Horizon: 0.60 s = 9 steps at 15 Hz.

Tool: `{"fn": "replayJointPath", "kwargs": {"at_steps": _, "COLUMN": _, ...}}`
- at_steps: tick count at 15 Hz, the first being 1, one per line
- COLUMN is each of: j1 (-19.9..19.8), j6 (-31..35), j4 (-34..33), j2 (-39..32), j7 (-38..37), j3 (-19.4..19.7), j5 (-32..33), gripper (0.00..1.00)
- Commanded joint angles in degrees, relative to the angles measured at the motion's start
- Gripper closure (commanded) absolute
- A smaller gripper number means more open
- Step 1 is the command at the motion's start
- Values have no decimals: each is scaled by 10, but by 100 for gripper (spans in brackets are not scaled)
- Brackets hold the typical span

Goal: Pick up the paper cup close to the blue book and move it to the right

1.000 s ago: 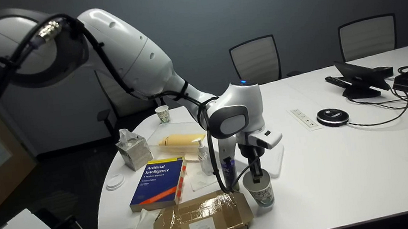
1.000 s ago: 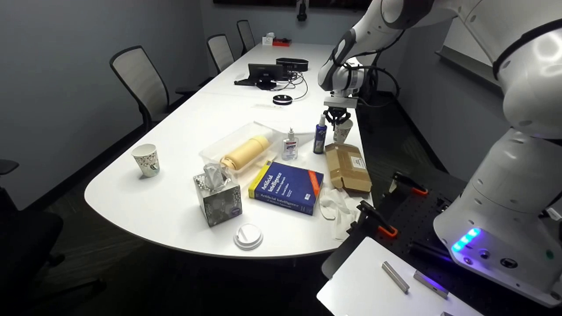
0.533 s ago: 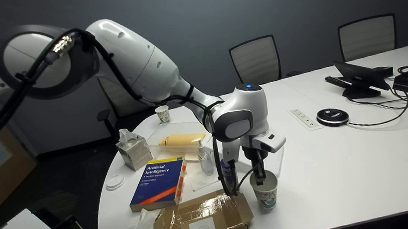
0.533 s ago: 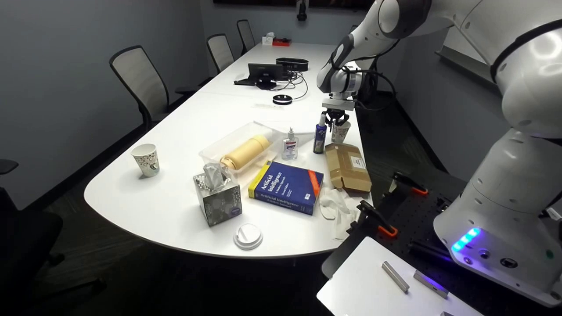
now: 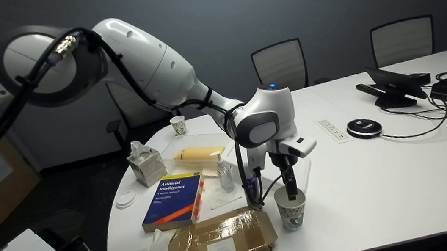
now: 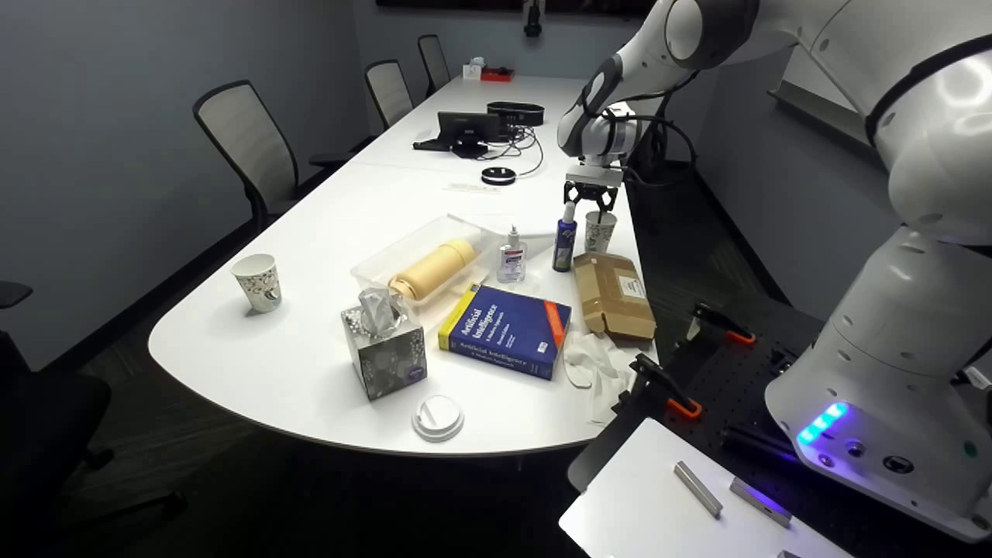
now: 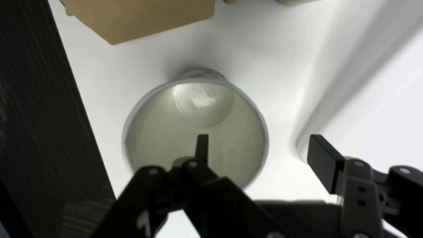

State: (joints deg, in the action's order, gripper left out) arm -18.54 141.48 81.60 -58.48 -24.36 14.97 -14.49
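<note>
Currently, the gripper (image 7: 259,145) is at the paper cup (image 5: 292,218), its two fingers spread wide. Wrist view: one finger shows against the cup's mouth, the second stands outside the rim, so the cup's right-hand wall in that view runs between them with a gap on either side. Whether the inner fingertip dips below the rim: cannot tell.

Cup position: upright on the white table (image 5: 385,191), near its edge. The cardboard package (image 5: 196,248) lies near it; a strip of table shows between the two in the wrist view. In an exterior view, the blue spray bottle (image 6: 565,246) stands just beside the cup. The blue book (image 6: 504,333) lies flat farther off, cover up, title "Artificial Intelligence" legible, an orange-red band across one corner.

Surroundings: pump bottle (image 6: 512,265) upright near the spray bottle; yellow bottle (image 6: 438,267) on its side in a clear bin (image 6: 411,244); crumpled white sheets (image 6: 604,376) beside book and package. Tissue box (image 6: 391,360) has a tissue standing out of its top; white lid (image 6: 439,417) near it. A second cup (image 6: 260,283) is upright, well apart from the gripper. In both exterior views a black round device (image 5: 364,128) with a cable sits farther along the table.
</note>
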Motion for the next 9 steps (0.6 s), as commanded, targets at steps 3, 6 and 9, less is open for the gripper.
{"fn": "replayJointPath", "kwargs": {"at_steps": 3, "j1": 75, "j6": 2, "j4": 102, "j2": 113, "j7": -45, "j3": 42, "j5": 36, "gripper": 0}}
{"fn": "replayJointPath", "kwargs": {"at_steps": 6, "j1": 121, "j6": -3, "j4": 159, "j2": 178, "j7": -43, "j3": 55, "j5": 76, "gripper": 0}}
{"fn": "replayJointPath", "kwargs": {"at_steps": 9, "j1": 158, "j6": -6, "j4": 225, "j2": 253, "j7": -24, "j3": 46, "j5": 119, "gripper": 0}}
